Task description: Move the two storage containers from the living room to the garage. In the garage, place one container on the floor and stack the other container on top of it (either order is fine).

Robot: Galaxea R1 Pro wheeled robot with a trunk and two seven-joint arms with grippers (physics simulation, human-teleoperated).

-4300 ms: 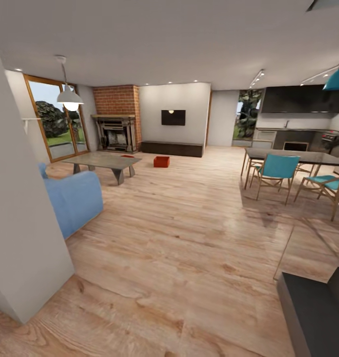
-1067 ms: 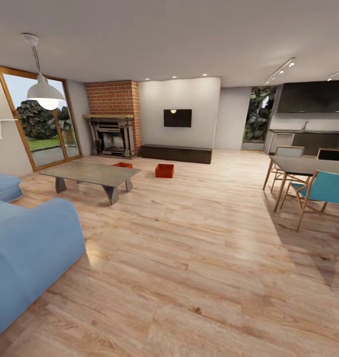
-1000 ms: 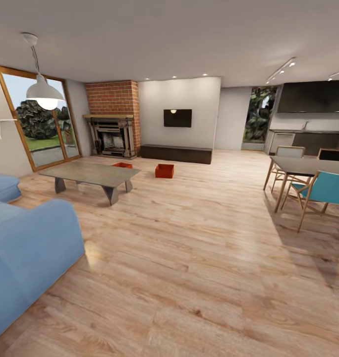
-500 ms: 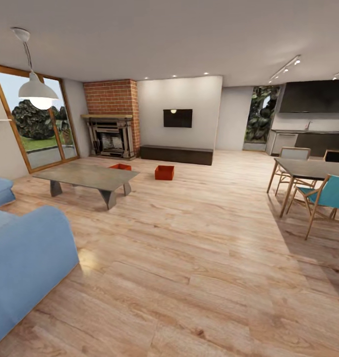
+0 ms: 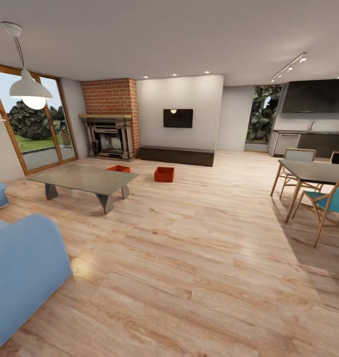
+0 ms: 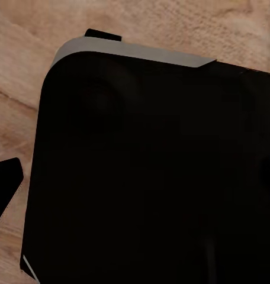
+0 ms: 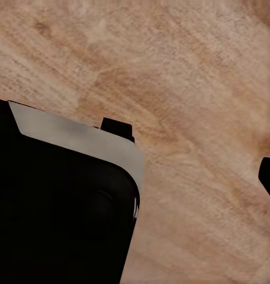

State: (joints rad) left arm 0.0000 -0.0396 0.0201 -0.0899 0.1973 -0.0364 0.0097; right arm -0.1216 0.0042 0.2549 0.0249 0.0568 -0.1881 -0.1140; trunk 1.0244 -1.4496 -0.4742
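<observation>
Storage containers far off, one (image 5: 164, 174) clear, other (image 5: 119, 169) half hidden behind coffee table (image 5: 85, 177), gripper states seemingly unreadable

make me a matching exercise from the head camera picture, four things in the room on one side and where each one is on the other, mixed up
Things:
1. TV
2. open red bin
3. hanging lamp
4. blue chair

Places:
A. at the dining table on the right
B. on the wood floor in front of the long dark cabinet
C. on the white wall above the long dark cabinet
D. overhead near the glass doors on the left

Pairs: 1-C, 2-B, 3-D, 4-A
</observation>
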